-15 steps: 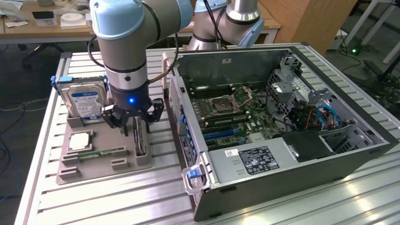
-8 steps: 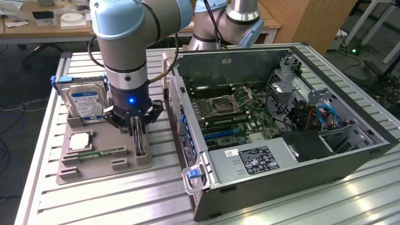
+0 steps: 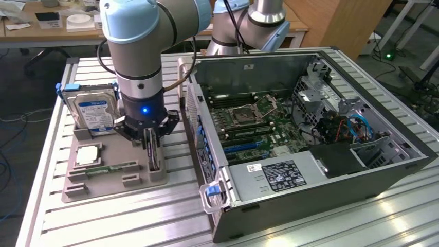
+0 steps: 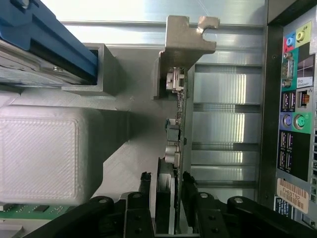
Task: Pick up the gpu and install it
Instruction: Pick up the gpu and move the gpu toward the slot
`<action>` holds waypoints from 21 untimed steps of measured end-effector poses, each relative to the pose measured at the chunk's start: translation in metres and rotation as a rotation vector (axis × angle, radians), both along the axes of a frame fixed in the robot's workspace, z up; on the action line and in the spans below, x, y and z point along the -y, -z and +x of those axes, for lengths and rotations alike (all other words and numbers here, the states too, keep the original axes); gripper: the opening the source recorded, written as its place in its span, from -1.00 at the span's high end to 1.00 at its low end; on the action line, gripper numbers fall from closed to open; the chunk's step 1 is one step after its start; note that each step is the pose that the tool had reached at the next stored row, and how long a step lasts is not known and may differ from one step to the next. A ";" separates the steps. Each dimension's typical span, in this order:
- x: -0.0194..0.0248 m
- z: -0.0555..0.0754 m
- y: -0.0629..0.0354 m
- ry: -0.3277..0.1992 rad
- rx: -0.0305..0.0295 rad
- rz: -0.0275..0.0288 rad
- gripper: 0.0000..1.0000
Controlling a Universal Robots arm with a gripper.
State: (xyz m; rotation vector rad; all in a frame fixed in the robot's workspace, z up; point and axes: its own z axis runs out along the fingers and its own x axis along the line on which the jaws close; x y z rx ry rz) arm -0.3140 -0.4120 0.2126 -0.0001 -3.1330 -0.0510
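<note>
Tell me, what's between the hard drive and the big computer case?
In the exterior view, the gripper, down at the gpu standing on edge in the grey tray.

Open computer case, hard drive, grey tray

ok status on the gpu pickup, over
claw at the gpu, low over it. gpu standing on edge in the grey tray. nothing blocking; hard drive stands apart.

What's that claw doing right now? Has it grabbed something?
Claw: sits astride the gpu, which stands on edge in the tray; whether it is clamped on the card cannot be told.
</note>
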 end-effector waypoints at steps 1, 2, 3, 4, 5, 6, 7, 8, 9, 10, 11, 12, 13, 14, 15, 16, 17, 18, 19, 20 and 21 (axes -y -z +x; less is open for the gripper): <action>0.0000 0.000 0.0000 0.000 0.0001 0.0001 0.23; 0.0000 0.000 0.0001 0.000 0.0001 0.0001 0.23; 0.0000 0.000 0.0001 0.000 0.0003 0.0000 0.25; 0.0000 0.000 0.0001 0.000 0.0002 0.0000 0.39; 0.0000 0.000 0.0001 0.000 0.0002 0.0001 0.39; 0.0000 0.000 0.0000 0.000 0.0001 0.0001 0.39; 0.0000 0.000 0.0001 0.000 0.0001 0.0001 0.45; 0.0000 0.000 0.0001 0.000 0.0001 0.0001 0.45; 0.0000 0.000 0.0000 0.000 0.0001 0.0001 0.45; 0.0000 0.000 0.0001 0.000 0.0001 0.0001 0.45; 0.0000 0.000 0.0000 0.000 0.0001 0.0000 0.45; 0.0000 0.000 0.0001 0.000 0.0001 0.0001 0.45; 0.0000 0.000 0.0000 0.000 0.0001 0.0001 0.45; 0.0000 0.000 0.0001 0.000 0.0002 0.0001 0.45; 0.0000 0.000 0.0001 0.000 0.0001 0.0001 0.45; 0.0000 0.000 0.0000 0.000 0.0001 0.0001 0.45; 0.0000 0.000 0.0001 0.000 0.0001 0.0001 0.45; 0.0000 0.000 0.0001 0.000 0.0001 0.0001 0.45; 0.0000 0.000 0.0001 0.000 0.0002 0.0001 0.45; 0.0000 0.000 -0.0006 0.000 0.0002 0.0003 0.45; 0.0000 0.000 -0.0024 0.000 0.0003 0.0003 0.45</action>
